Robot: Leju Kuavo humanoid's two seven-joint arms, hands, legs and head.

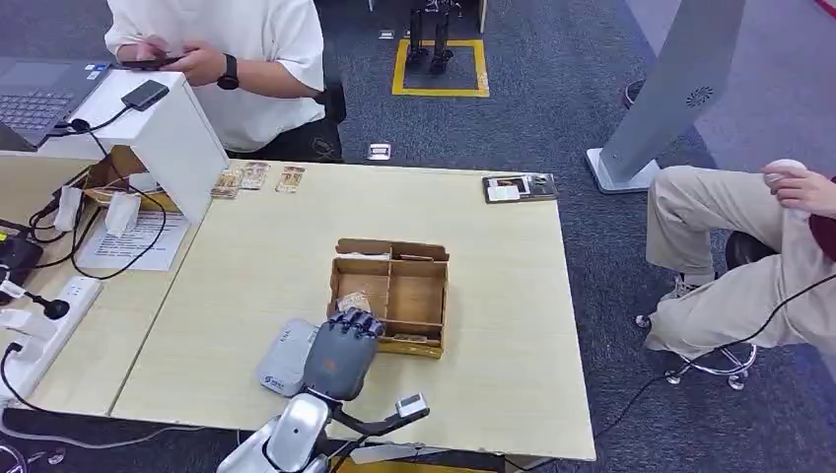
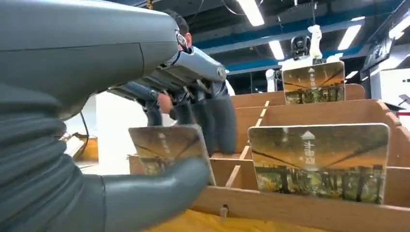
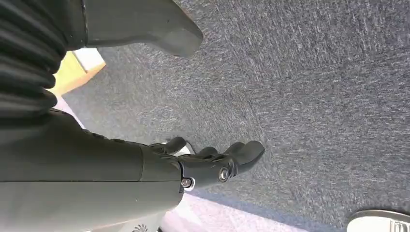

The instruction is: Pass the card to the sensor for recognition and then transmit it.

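Observation:
A brown compartment box (image 1: 418, 296) stands mid-table. My left hand (image 1: 342, 352) reaches into its near-left compartment. In the left wrist view its thumb (image 2: 159, 193) lies on the front of an upright card (image 2: 162, 145) and its dark fingers (image 2: 212, 125) come down behind it, pinching it. Two more cards (image 2: 319, 162) (image 2: 314, 82) stand in other compartments. The flat grey sensor (image 1: 284, 357) lies on the table just left of my hand. My right hand (image 3: 212, 164) hangs over grey carpet, fingers apart, holding nothing.
A white stand (image 1: 168, 128) with a phone, a laptop (image 1: 39, 94) and cables (image 1: 59, 222) fill the left side. Loose cards (image 1: 254, 177) and a tray (image 1: 520, 187) lie at the far edge. One person sits behind the table (image 1: 246, 59), another on the right (image 1: 749, 246).

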